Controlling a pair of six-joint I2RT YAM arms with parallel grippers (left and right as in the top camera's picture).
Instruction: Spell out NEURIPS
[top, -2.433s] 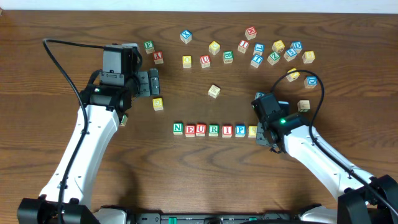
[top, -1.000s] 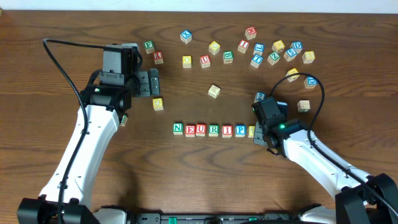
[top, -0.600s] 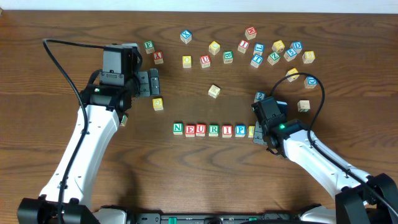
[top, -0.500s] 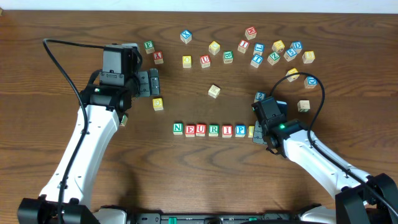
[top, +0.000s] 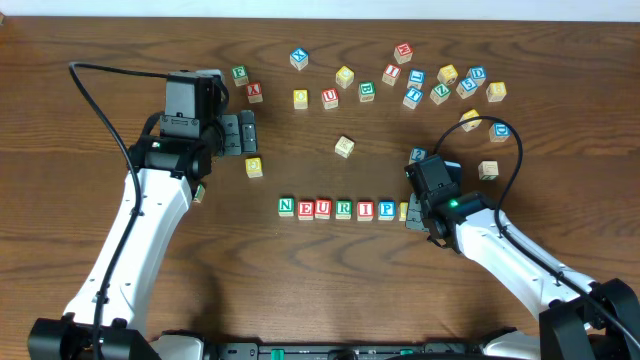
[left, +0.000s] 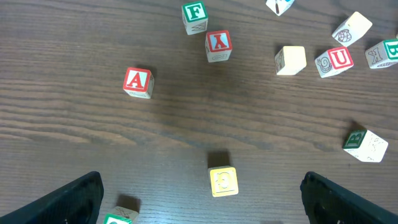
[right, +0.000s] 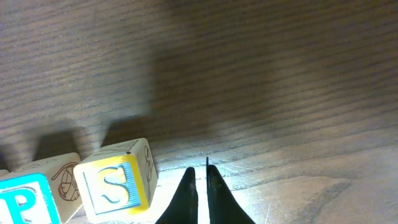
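The right gripper (right: 199, 173), pressed together on nothing, stands just beside the S cube (right: 115, 182), probably to nudge it against the P cube (right: 25, 202) ending the NEURIPS row (top: 344, 209), while the left gripper (left: 202, 208) hangs spread wide.

The dark wood-grain desk (top: 320, 285) carries a row of letter cubes (top: 343, 208) in the lower middle of the overhead frame. It reads N, E, U, R, I, P, with the yellow S cube (right: 115, 185) just beside the P at its right end. Other cubes (top: 416, 78) lie scattered across the upper part. A red A cube (top: 254, 92) and a green F cube (top: 239, 74) sit at upper left, and a pale cube (top: 344, 147) lies alone near the centre.
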